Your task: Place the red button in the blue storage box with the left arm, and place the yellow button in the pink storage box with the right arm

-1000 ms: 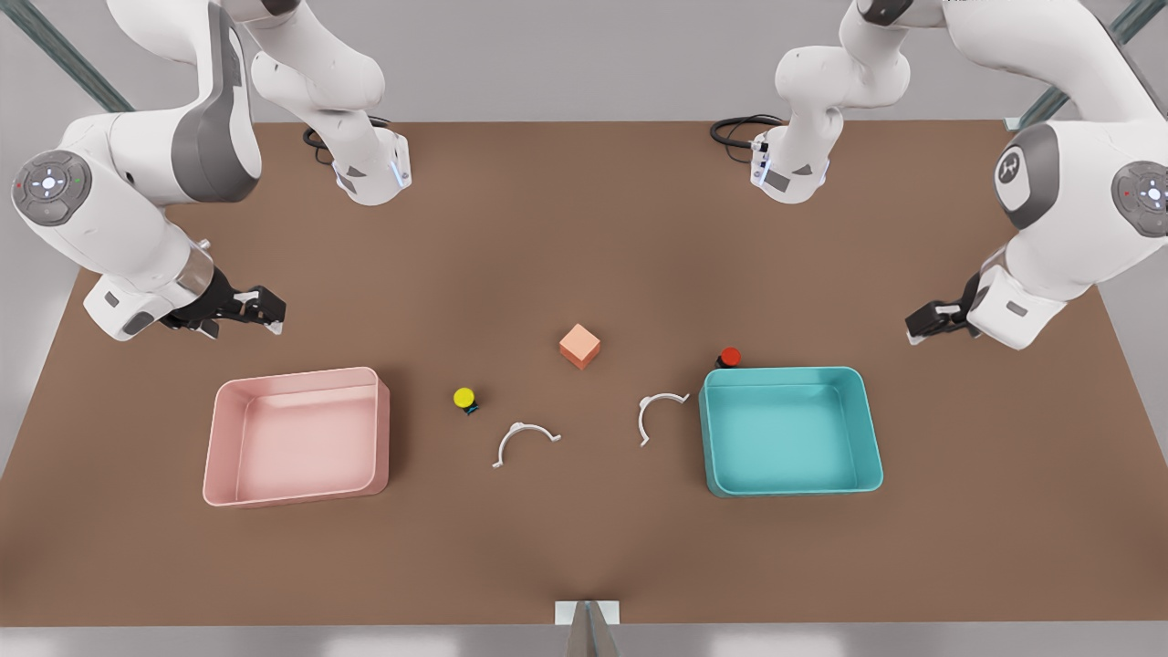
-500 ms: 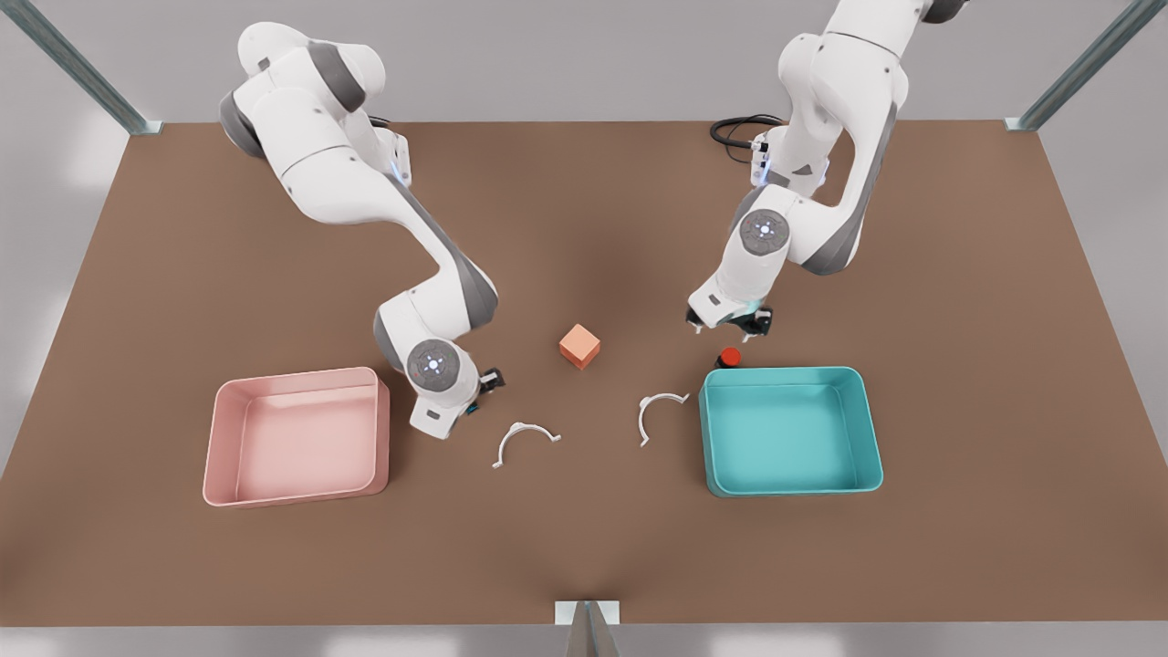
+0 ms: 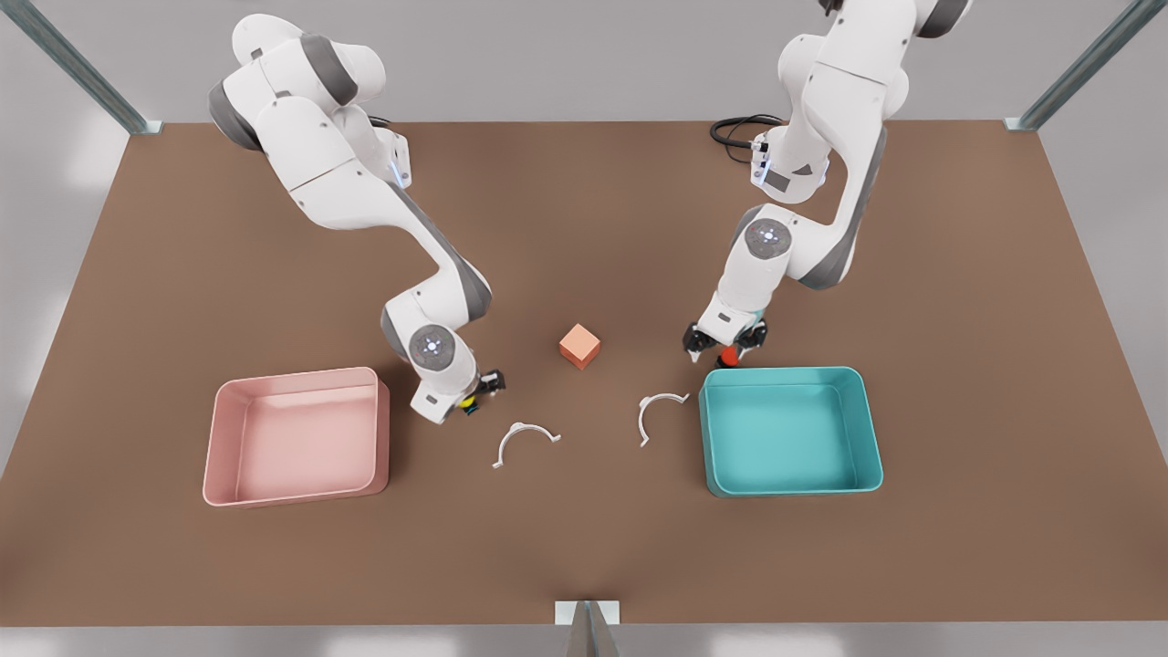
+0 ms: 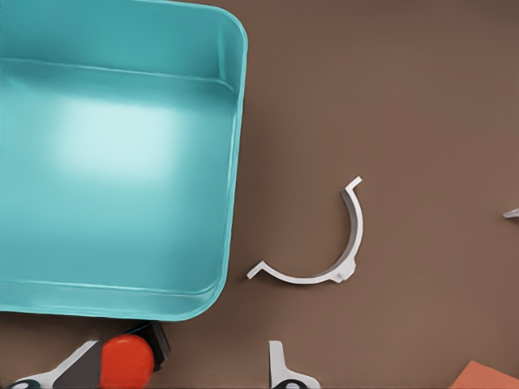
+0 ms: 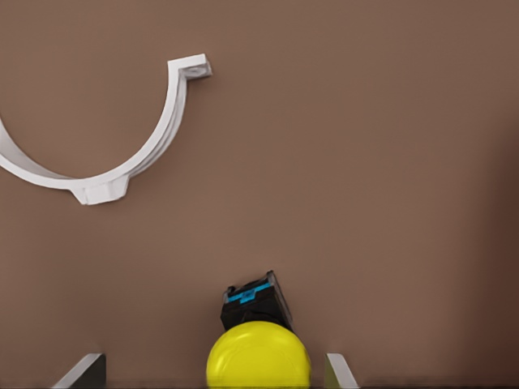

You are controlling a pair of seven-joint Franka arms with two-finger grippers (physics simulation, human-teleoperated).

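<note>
The red button (image 3: 728, 356) stands on the table just behind the blue storage box (image 3: 785, 433), near its back corner toward the table's middle. My left gripper (image 3: 725, 345) hangs low over it, open; in the left wrist view the red button (image 4: 126, 362) lies close to one fingertip (image 4: 79, 370), beside the blue storage box (image 4: 113, 162). The yellow button (image 3: 467, 401) sits to the front view's right of the pink storage box (image 3: 292, 438). My right gripper (image 3: 474, 392) is open around the yellow button (image 5: 258, 354), one fingertip (image 5: 83, 369) on each side.
An orange-pink cube (image 3: 579, 346) rests mid-table between the arms. Two white curved clips lie on the brown table (image 3: 584, 529): one (image 3: 526, 441) near the yellow button, another (image 3: 657, 412) beside the blue box. Both trays hold nothing.
Both arms swung in from the table's sides. Over the last half second each gripper came down closer to its button; the buttons, trays, cube and clips stayed put.
</note>
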